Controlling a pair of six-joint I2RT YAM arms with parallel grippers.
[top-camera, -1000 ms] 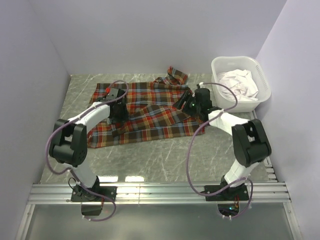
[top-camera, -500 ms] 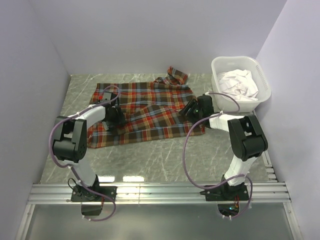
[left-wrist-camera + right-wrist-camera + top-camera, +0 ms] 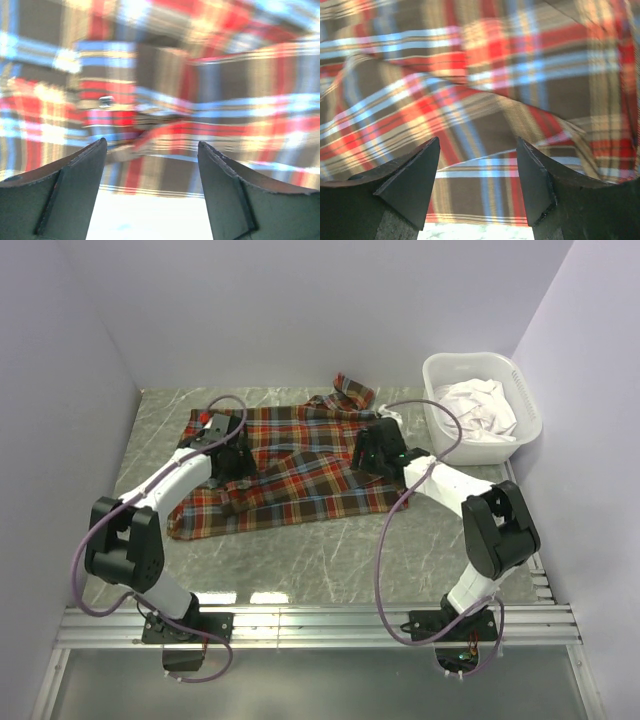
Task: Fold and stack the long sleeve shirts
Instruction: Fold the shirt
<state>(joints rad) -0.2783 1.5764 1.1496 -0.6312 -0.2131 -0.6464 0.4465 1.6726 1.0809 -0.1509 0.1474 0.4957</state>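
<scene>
The red, orange, teal and dark brown plaid long-sleeved shirt (image 3: 300, 465) lay spread across the middle of the grey marbled desk (image 3: 330, 550). Its body ran from the left side towards the right. A bunched end of the cloth, a collar or a cuff, poked up at the far edge (image 3: 352, 390). Part of the fabric crossed over itself in a diagonal overlap near the centre, so a first fold seemed under way, but the garment was nowhere near a compact rectangle.

The left arm (image 3: 175, 475) reached over the shirt's left half. Its wrist view showed the left jaws spread wide just above the plaid, pinching nothing, with a small pale button (image 3: 105, 101) on the cloth ahead of them. The right arm (image 3: 440, 480) reached over the shirt's right half. The right jaws were likewise spread apart, with creased plaid below and nothing held between them.

To the far right stood a white plastic laundry basket (image 3: 470, 448) holding crumpled white cloth (image 3: 478, 405). Whether that was more shirts could not be told. No folded stack was visible anywhere, so I judged the task to be at an early stage. This shirt needed its sleeves and body folded, and stacking was all to come.

No brand, label or legible writing showed in any view.
</scene>
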